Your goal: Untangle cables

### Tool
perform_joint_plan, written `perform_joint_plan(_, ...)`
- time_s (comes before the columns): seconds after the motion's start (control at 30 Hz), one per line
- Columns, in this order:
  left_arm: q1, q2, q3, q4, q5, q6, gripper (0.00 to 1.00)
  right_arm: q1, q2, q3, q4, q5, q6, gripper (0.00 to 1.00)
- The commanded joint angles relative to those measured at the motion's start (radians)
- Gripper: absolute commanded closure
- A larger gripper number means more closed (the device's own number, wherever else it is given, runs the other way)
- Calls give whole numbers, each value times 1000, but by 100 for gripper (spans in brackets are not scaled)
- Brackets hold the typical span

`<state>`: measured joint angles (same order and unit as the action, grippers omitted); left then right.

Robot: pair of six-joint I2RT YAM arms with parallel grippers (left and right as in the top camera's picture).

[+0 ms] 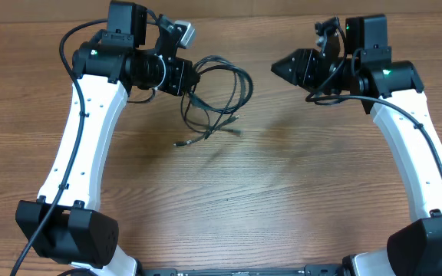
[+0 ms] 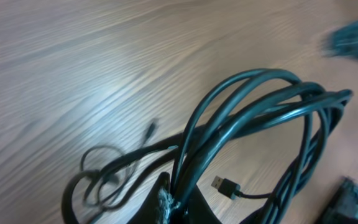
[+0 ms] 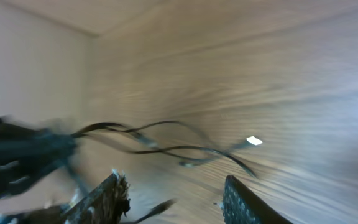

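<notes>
Overhead | brown wood-grain table (image 1: 229, 199) | black cables (image 1: 215, 107) bunched left of centre

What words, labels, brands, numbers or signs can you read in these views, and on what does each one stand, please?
None: no word, label, brand, number or sign is readable in any view.
The cables and the USB plug show no marking.
The white arm links show no lettering; the right wrist view is too blurred to read anything.
</notes>
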<state>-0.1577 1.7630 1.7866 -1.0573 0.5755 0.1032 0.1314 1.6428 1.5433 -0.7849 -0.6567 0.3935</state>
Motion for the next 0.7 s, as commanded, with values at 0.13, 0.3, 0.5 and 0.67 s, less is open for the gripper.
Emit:
perform_joint_plan(0.13,-21,1,2,-20,-316,-316,96,71,-31,29,77,-94,160,51)
perform_joint_plan(0.3,-75,2,1,-20,-317,-396,96,226,-5,29,97,208,394,56)
perform_joint_plan(0.5,-98,2,1,-16,-317,-455,96,274,32,29,202,221,475,61)
perform_joint_plan(0.67,-94,2,1,-11,-317,-502,96,274,51,29,237,208,475,61)
